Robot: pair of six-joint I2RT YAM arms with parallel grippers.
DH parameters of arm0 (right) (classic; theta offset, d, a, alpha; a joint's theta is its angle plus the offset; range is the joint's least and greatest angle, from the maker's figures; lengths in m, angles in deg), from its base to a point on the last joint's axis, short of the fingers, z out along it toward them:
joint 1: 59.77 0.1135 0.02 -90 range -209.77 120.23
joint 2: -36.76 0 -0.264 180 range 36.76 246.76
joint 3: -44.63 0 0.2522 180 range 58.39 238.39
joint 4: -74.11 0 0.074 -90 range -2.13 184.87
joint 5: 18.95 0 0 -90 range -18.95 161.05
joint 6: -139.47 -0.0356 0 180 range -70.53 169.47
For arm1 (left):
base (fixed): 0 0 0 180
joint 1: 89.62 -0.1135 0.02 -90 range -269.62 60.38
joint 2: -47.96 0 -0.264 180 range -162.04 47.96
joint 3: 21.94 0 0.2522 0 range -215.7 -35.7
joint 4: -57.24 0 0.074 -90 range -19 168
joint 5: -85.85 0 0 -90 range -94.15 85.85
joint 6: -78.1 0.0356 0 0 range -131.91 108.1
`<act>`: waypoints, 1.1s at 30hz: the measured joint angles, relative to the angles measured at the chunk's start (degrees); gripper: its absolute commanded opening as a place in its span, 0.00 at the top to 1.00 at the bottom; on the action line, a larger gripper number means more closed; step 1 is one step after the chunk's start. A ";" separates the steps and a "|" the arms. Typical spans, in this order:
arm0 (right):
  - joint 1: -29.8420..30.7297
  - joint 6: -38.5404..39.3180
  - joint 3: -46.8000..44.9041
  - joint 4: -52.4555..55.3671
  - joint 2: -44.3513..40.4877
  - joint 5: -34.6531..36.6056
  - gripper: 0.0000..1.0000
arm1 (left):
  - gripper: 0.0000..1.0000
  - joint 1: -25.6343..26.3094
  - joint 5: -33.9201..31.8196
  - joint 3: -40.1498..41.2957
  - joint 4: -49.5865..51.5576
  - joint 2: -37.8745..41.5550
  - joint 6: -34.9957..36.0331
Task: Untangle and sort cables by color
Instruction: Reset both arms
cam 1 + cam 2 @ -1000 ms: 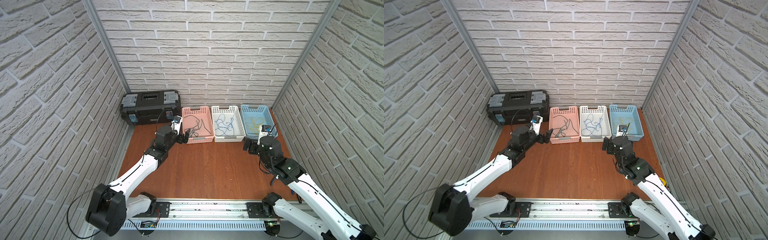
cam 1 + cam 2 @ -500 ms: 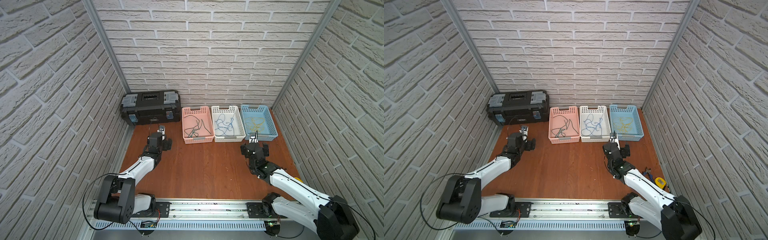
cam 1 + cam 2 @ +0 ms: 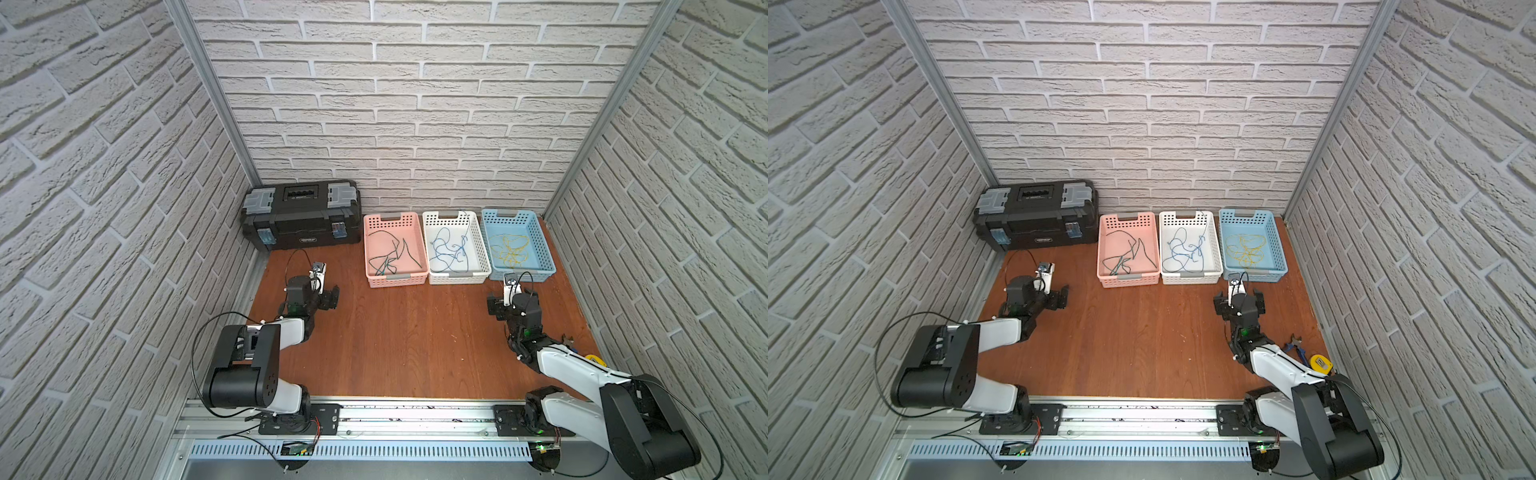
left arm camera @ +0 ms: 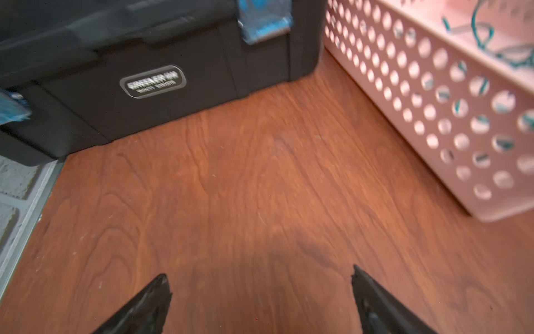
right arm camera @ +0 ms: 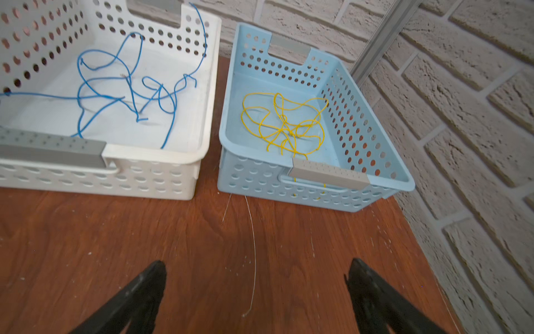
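The dark teal cables (image 3: 391,250) lie loose in the pink basket (image 3: 366,249). The blue cables (image 5: 130,88) lie in the white basket (image 5: 161,179) at its 3 o'clock, one strand climbing the far wall. The yellow cables (image 5: 284,121) are tangled in the light blue basket (image 5: 260,185), next again toward 3 o'clock. The three baskets form a row at 12 to 1 o'clock on the wooden table (image 3: 407,332), with a black toolbox (image 3: 301,216) at 11 o'clock. The left gripper (image 4: 260,271) sits near 9 o'clock and the right gripper (image 5: 257,261) near 3 o'clock. Both have their fingers spread wide over bare wood and hold nothing.
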 measured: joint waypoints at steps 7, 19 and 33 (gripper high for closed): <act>-3.78 -0.44 -0.26 -7.30 2.56 -8.39 0.01 | 0.02 -2.60 2.25 3.96 -13.31 -4.63 -2.93; -5.01 -2.19 -0.15 -17.59 14.69 -14.84 0.00 | 0.02 -4.76 1.86 2.32 -14.16 -6.19 -6.71; -5.29 -3.48 5.31 -18.01 19.63 -14.60 0.01 | 0.02 -4.74 1.51 2.32 -14.01 -6.19 -7.48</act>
